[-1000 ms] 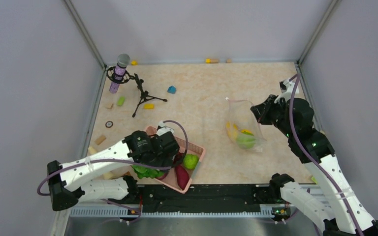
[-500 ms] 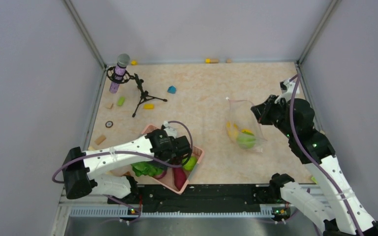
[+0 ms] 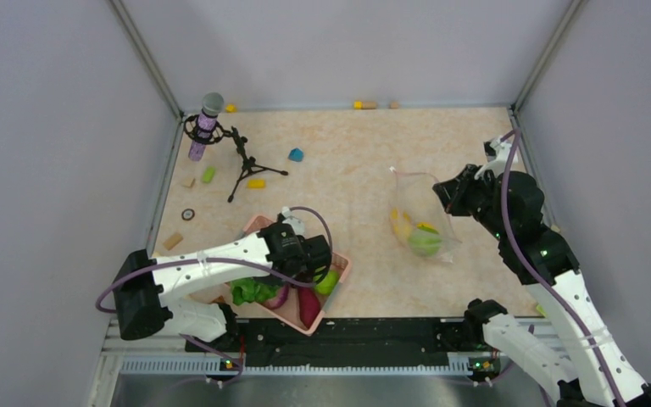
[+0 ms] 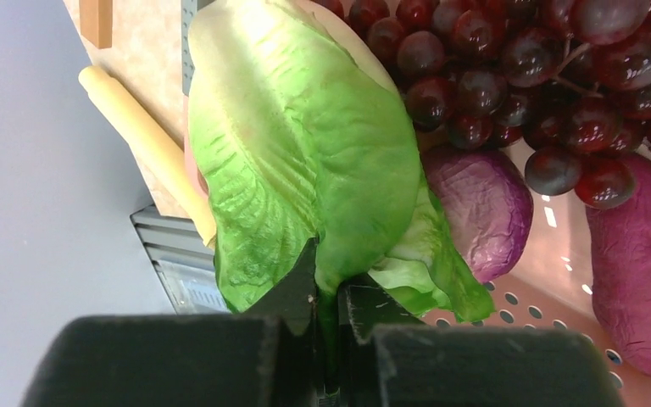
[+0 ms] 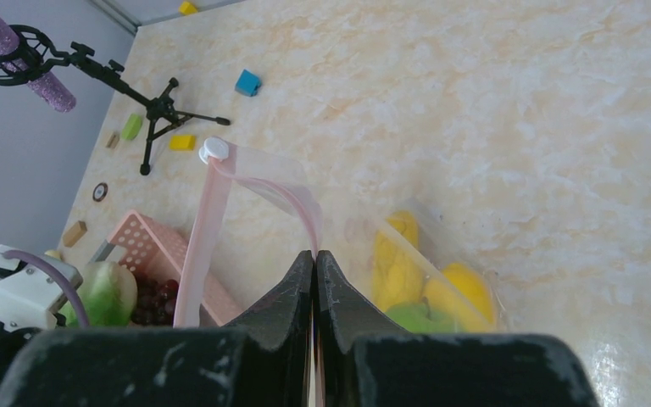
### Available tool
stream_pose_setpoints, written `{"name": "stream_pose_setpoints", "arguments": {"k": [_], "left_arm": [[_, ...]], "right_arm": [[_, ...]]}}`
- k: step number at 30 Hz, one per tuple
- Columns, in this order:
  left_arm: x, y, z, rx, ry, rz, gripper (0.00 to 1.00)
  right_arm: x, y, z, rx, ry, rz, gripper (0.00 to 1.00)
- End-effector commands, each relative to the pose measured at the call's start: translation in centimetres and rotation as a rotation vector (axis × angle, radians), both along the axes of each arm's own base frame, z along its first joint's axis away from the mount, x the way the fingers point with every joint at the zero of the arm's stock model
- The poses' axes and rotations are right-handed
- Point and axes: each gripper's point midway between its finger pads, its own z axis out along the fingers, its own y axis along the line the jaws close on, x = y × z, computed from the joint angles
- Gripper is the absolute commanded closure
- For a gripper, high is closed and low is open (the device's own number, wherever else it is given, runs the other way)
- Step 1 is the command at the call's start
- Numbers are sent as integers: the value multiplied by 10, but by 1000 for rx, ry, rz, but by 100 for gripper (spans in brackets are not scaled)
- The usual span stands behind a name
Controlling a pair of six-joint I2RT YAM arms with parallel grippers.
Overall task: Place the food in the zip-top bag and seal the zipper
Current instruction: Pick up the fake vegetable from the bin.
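In the left wrist view my left gripper (image 4: 329, 297) is shut on the leafy end of the green lettuce (image 4: 305, 170), which lies in the pink basket beside dark grapes (image 4: 517, 76), a purple onion (image 4: 483, 208) and a reddish sweet potato (image 4: 640, 271). From above, a green round fruit (image 3: 329, 282) also lies in the basket. My right gripper (image 5: 315, 259) is shut on the pink zipper (image 5: 203, 237) and holds up the mouth of the clear zip-top bag (image 3: 420, 216). A banana (image 5: 394, 263), a lemon (image 5: 466, 292) and a green fruit (image 5: 415, 318) lie inside the bag.
The pink basket (image 3: 341, 261) stands near the front edge, left of centre. A microphone on a small black tripod (image 3: 208, 119) stands at the back left, with small coloured blocks (image 3: 296, 155) scattered around it. A wooden cylinder (image 4: 144, 144) lies beside the basket.
My left arm has reached further over the basket, and its gripper has gone from open to shut on the lettuce. The right arm and the bag have stayed put.
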Motion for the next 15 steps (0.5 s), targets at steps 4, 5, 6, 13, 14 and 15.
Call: {"name": "stream_pose_setpoints", "arguments": {"k": [4,5,6,13,14,15], "left_arm": [[20,-17,42,-176,-159,-12,100],[21,-20,49,-213,-172,-17,100],[22,-23,56,-251,-182,-23,100],[23,-47,95,-513,-245,-92,100],[22,-48,102,-543,-253,-94,100],[22,-51,110,-581,-268,-96,100]], "right_arm": [[2,0,15,11,-58,7,98],[2,0,15,10,-58,7,98],[2,0,14,7,-56,6,98],[0,12,7,15,-28,75,98],[1,14,6,16,-22,82,98],[1,15,6,16,-18,87,98]]}}
